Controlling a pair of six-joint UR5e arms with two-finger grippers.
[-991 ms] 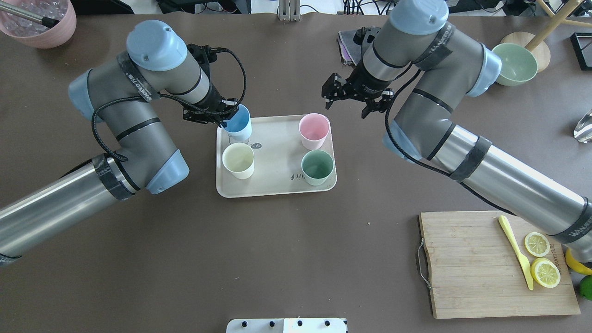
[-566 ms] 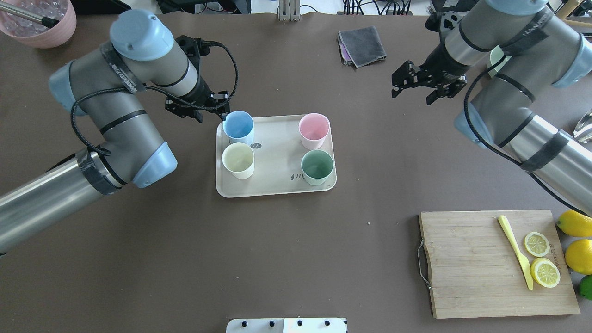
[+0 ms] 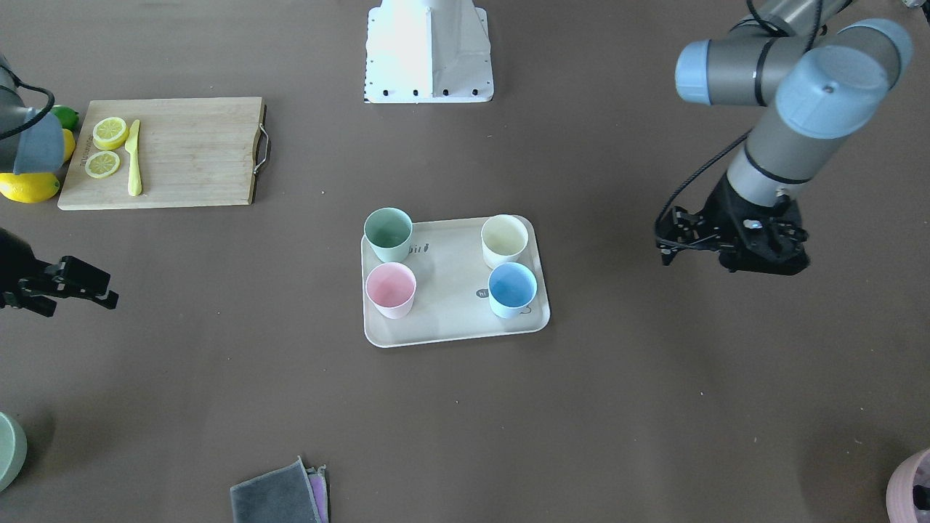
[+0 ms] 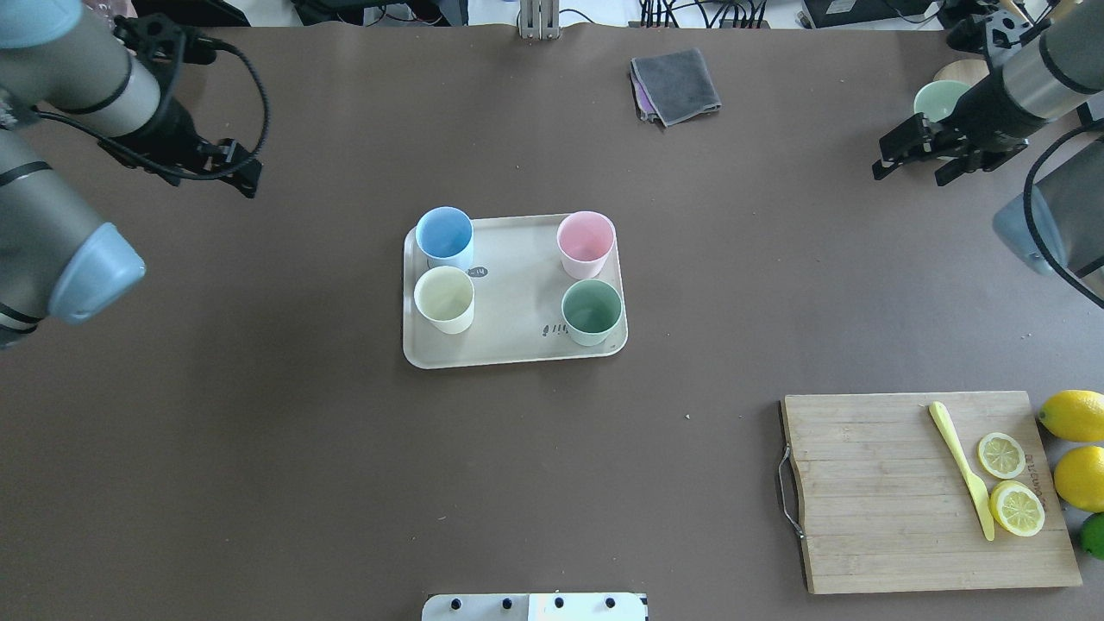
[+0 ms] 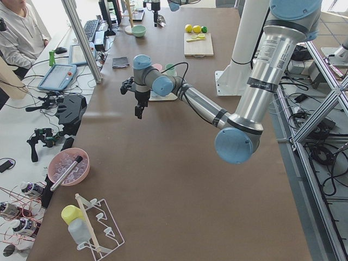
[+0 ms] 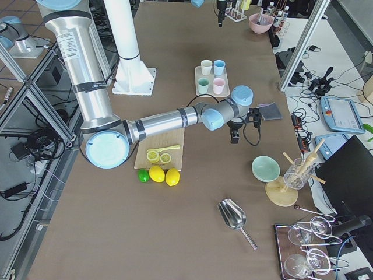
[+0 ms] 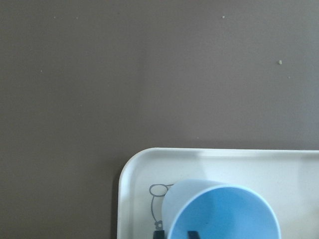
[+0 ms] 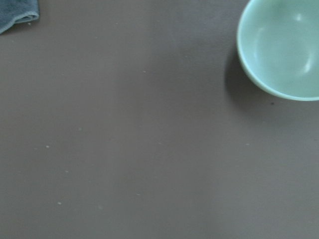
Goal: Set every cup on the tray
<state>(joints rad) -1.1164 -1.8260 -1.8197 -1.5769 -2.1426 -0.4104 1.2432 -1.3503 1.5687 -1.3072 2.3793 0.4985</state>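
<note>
The beige tray (image 4: 516, 349) lies mid-table. All the cups stand upright on it: light blue (image 4: 444, 235) back left, cream-white (image 4: 444, 299) front left, pale pink (image 4: 586, 244) back right, mint green (image 4: 592, 312) front right. They also show in the front-facing view on the tray (image 3: 450, 330). My left gripper (image 4: 244, 171) is open and empty, far left of the tray; it also shows in the front-facing view (image 3: 668, 236). My right gripper (image 4: 910, 172) is open and empty, far right, near the green bowl (image 4: 938, 99). The left wrist view shows the blue cup (image 7: 222, 211) on the tray corner (image 7: 134, 169).
A wooden cutting board (image 4: 880, 492) with lemon slices and a yellow knife (image 4: 960, 470) lies front right, whole lemons (image 4: 1074, 416) beside it. A grey cloth (image 4: 675, 84) lies at the back. A pink container (image 3: 912, 487) sits at the back left corner.
My left gripper let go of the blue cup and drew back far to the left. My right arm swung away to the right. The cups and tray have not moved.
</note>
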